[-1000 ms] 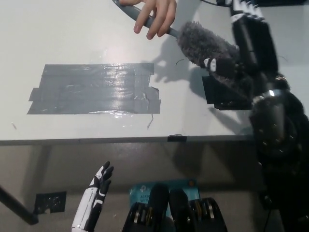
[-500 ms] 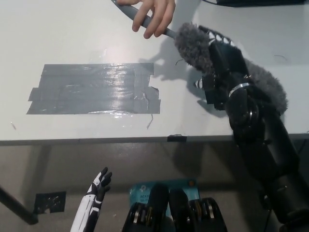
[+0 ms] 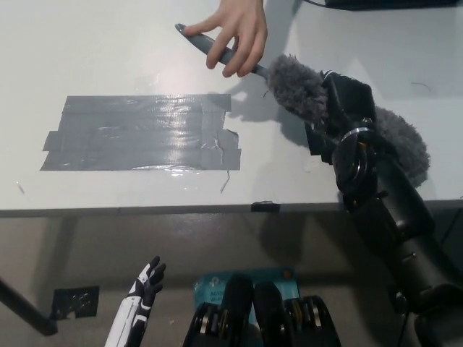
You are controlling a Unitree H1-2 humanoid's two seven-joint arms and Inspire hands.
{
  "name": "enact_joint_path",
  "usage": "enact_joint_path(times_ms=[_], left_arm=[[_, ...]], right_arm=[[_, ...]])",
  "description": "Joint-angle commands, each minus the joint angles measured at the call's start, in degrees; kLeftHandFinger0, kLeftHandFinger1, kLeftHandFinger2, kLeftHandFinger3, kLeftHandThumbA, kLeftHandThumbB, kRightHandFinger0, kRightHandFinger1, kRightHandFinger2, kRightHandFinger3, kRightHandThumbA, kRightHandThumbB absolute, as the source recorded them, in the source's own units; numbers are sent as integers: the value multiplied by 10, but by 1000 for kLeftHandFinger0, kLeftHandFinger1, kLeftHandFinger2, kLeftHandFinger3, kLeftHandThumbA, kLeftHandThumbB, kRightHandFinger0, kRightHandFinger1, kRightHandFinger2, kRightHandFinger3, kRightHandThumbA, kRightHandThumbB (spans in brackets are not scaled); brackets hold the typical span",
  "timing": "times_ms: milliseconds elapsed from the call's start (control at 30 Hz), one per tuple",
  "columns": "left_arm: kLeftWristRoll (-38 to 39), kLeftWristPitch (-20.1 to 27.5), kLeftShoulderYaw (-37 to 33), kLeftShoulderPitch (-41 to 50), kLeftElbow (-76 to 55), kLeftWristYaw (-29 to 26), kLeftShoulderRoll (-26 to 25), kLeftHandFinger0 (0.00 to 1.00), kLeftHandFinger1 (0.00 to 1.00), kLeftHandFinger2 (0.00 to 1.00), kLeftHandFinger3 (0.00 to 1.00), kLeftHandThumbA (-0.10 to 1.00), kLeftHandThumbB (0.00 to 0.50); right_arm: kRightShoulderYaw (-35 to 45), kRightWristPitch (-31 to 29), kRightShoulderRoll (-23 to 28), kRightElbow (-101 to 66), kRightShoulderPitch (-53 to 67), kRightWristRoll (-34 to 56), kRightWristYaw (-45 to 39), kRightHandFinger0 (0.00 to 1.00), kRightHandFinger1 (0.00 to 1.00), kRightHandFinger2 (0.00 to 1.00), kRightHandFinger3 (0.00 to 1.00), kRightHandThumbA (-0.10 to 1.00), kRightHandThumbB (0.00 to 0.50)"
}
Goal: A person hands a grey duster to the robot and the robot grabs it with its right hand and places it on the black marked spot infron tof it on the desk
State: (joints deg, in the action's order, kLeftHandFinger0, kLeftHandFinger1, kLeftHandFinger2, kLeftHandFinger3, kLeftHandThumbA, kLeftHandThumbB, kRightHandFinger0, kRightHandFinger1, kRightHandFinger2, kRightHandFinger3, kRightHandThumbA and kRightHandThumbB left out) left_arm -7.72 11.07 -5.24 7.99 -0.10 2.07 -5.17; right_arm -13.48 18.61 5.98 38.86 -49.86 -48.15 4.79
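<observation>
A grey duster lies low over the white desk at the upper right, its fluffy head showing on both sides of my black right hand. That hand is wrapped over the middle of the fluffy head, shut on it. A person's hand still holds the dark handle at the top. The black marked spot peeks out just under my right hand, mostly hidden by it. My white left hand rests below the desk edge at the lower left, open.
A large patch of grey tape covers the desk's middle left. A small black mark sits on the front edge. A blue object and a black plate lie on the floor below. A dark item lies at the far edge.
My right hand came down from the far right onto the duster's head and closed over it. The person's hand and the handle shifted slightly lower. My left hand barely moved.
</observation>
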Motion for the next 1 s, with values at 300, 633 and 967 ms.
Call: enact_joint_path(times_ms=[300,633,967], left_arm=[[2,23,3,-6,-14,3,-10,1000,1000,1000,1000,1000,196],[0,22,1,-5,-14,4,-13,1000,1000,1000,1000,1000,183],[-5,25,-2,-9,-12,1,-12,1000,1000,1000,1000,1000,182]], right_arm=[[-2,-107,41,-6,-56,-5,210,81,604,1000,972,-100,165],[-33,-125,81,81,-92,2,207,0,482,929,772,-100,156],[-52,-210,94,199,-115,44,183,0,422,870,703,-100,205]])
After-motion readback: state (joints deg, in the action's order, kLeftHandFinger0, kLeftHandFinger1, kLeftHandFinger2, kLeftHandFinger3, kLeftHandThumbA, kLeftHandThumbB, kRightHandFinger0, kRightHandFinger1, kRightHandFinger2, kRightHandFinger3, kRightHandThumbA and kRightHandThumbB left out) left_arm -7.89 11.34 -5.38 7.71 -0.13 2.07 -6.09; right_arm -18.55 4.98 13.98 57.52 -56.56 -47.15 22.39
